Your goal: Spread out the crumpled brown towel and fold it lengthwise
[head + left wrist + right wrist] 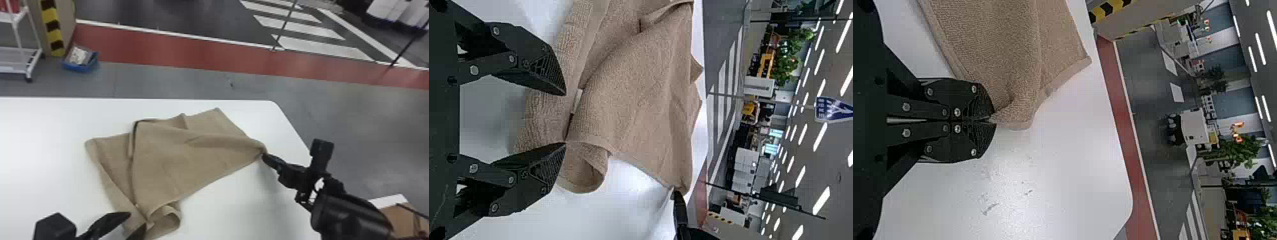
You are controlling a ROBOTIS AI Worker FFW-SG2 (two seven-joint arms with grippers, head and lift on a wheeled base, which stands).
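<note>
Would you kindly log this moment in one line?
brown towel: partly spread, creased | right gripper: shut on towel | left gripper: open near curled end

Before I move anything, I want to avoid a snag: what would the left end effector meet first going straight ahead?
The left end effector would probably meet the brown towel, at the rumpled part between its open fingers; any gap is hard to judge.

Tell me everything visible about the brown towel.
The towel is plain brown, its surface looped like terry, its edges hemmed. It lies partly spread on the white table, creased, folded over itself, with a loose curl at the near side. The right gripper pinches its right-hand end; the open left gripper is at the near side, contact unclear.
</note>
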